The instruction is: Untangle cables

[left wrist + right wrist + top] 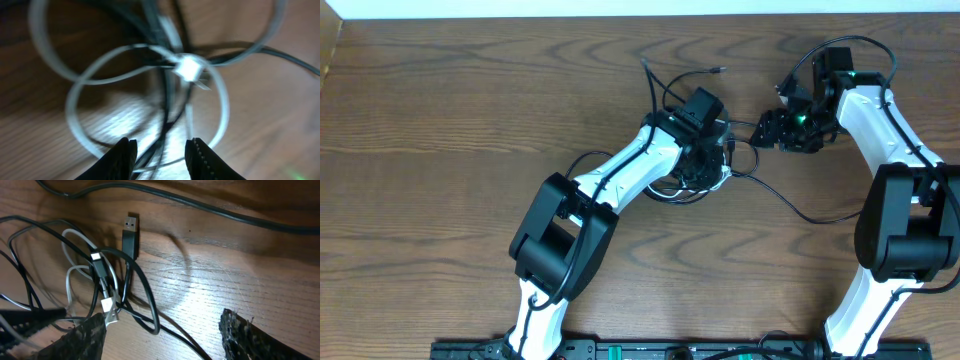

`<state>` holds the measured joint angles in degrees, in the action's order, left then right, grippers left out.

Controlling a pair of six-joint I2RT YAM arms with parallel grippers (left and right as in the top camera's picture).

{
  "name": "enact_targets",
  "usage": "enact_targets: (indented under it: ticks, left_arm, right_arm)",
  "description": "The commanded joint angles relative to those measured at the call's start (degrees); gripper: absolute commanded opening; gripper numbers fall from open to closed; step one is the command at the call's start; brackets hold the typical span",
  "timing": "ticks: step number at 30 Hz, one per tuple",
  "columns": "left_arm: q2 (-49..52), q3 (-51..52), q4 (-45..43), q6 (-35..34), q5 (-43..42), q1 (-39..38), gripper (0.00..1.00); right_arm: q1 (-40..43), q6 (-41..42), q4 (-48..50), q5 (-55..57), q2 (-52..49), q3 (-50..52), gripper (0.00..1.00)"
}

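We see both arms built alike: the left arm (620, 175) and the right arm (880, 120) have glossy white shells broken by bulky black joint housings. Thin black wires (880, 55) loop along the right one, near a small green light (801, 119). The left end effector (160, 146) has black, ribbed fingers (202, 159); the right end effector (161, 321) looks dark and coarse-textured.

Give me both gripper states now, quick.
Left gripper: open, jaws either side of the cables, not clamped.
Right gripper: open, holding nothing.
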<state>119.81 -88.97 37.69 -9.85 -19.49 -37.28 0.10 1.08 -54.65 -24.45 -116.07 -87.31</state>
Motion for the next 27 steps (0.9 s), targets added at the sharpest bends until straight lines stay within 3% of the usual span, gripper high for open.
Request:
enact_targets:
  ticks: [1,3,6,7,14,18,27]
  left_arm:
    - [0.26,0.26,0.85,-7.61,6.67,0.2,0.38]
    - [0.26,0.26,0.57,-8.28,6.73,-0.24,0.38]
    - [0.26,0.26,-0.35,-8.28,7.13,-0.68,0.19]
    - [0.26,0.26,-0.74,-8.28,7.13,-0.68,0.08]
    - [-4.83,-2.8,1.7,-8.28,3.32,0.11,0.07]
    - [-14.62,-5.51,2.19,-9.09,-0.94,0.9,0.07]
    - [-33.51,-7.63,-1.09,-10.69,-1.05,0.98,0.07]
  right_arm:
    - [0.2,0.22,-0.17,0.15,1.57,-0.96,0.7]
    - [0.2,0.04,-0.22,0.2,1.57,-0.96,0.71]
    - [0.2,0.07,-0.22,0.15,1.57,-0.96,0.71]
    - [0.2,0.07,-0.22,0.15,1.57,-0.96,0.71]
    - [-0.04,0.04,-0.2,0.11,1.57,-0.96,0.71]
    - [-0.2,0.07,0.0,0.09,1.57,-0.96,0.71]
    - [-0.35,-1.6,0.79,-2.58,1.6,-0.98,0.7]
